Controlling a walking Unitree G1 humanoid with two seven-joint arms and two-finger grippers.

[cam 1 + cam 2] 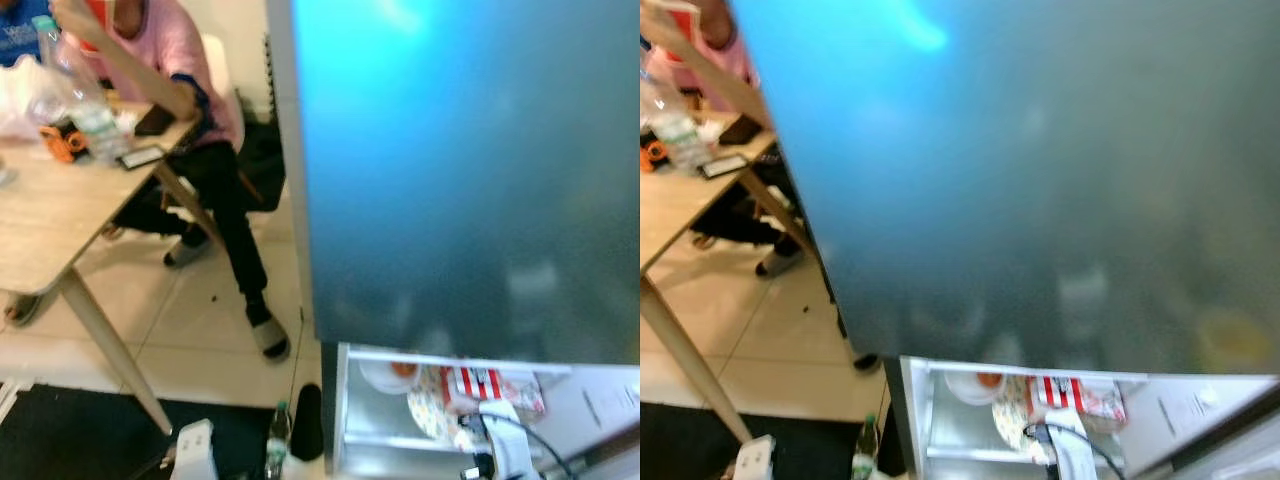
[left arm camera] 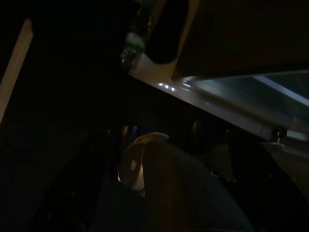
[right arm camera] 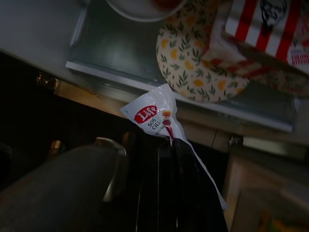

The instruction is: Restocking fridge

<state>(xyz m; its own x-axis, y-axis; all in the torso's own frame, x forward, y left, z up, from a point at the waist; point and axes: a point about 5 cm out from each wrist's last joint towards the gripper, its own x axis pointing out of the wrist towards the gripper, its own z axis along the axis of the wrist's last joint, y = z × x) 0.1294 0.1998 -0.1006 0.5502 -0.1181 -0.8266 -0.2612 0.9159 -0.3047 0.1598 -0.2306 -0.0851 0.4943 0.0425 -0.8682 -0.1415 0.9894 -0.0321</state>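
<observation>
Right hand [image 3: 169, 145] is clamped on a chili sauce sachet [image 3: 153, 116] just short of the open fridge shelf [image 3: 145, 58], sachet pointing straight ahead at the floral plate [image 3: 193, 63], left hand's too dark to call.

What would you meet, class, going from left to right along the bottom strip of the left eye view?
Slanted pale wooden table leg → clear plastic bottle with green cap lying on the floor → white bowl with orange contents on the fridge shelf → red-and-white striped carton.
</observation>
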